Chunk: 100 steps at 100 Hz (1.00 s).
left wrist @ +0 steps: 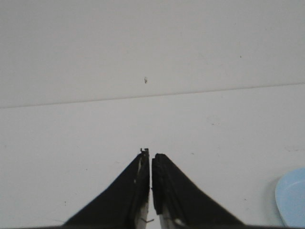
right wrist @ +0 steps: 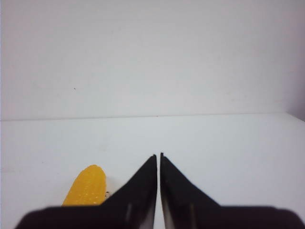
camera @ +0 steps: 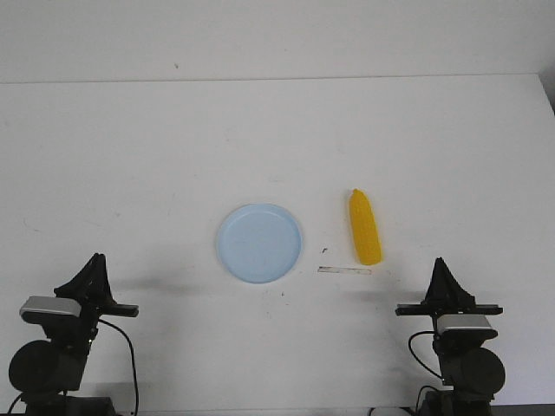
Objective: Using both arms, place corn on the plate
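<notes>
The yellow-orange corn (camera: pixel 365 227) lies on the white table, its pointed end away from me, just right of the pale blue plate (camera: pixel 259 243). The plate holds nothing. My left gripper (camera: pixel 97 258) rests shut near the front left corner, well short of the plate; the left wrist view shows its jaws (left wrist: pixel 150 153) together and a sliver of the plate (left wrist: pixel 291 198). My right gripper (camera: pixel 440 263) is shut near the front right, short of the corn and to its right. Part of the corn (right wrist: pixel 86 187) shows beside the right gripper (right wrist: pixel 158 155) in the right wrist view.
A thin pale strip (camera: pixel 344 270) lies on the table just in front of the corn, with a small dark speck (camera: pixel 323 251) beside it. The table's far edge (camera: pixel 277 79) meets a white wall.
</notes>
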Each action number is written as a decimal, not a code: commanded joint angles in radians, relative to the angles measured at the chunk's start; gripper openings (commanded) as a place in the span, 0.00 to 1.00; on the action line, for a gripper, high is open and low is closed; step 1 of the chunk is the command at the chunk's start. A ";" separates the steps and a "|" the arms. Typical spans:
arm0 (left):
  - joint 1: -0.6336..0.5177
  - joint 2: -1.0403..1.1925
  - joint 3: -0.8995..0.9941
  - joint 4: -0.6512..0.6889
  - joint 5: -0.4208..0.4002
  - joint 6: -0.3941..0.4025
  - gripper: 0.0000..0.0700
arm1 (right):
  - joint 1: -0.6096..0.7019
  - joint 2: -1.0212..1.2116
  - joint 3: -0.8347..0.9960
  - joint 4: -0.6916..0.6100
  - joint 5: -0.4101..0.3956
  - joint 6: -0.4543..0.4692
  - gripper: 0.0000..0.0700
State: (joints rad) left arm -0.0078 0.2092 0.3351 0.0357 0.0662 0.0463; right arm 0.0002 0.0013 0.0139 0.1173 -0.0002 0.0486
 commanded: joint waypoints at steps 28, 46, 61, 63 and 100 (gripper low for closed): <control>0.002 -0.100 0.005 -0.004 -0.130 -0.017 0.00 | 0.000 0.000 -0.001 0.010 0.000 -0.003 0.01; 0.002 -0.100 0.005 -0.008 -0.130 -0.017 0.00 | 0.000 0.000 -0.001 0.010 0.000 -0.003 0.01; 0.002 -0.100 0.005 -0.008 -0.130 -0.017 0.00 | 0.000 0.000 -0.001 0.010 0.000 -0.003 0.01; 0.002 -0.100 0.005 -0.008 -0.130 -0.017 0.00 | 0.000 0.000 -0.001 0.010 0.000 -0.003 0.01; 0.002 -0.100 0.005 -0.008 -0.130 -0.017 0.00 | -0.001 0.000 -0.001 0.051 0.028 -0.029 0.01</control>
State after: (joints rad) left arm -0.0074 0.1108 0.3351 0.0151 -0.0578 0.0345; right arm 0.0002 0.0013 0.0139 0.1390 0.0143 0.0349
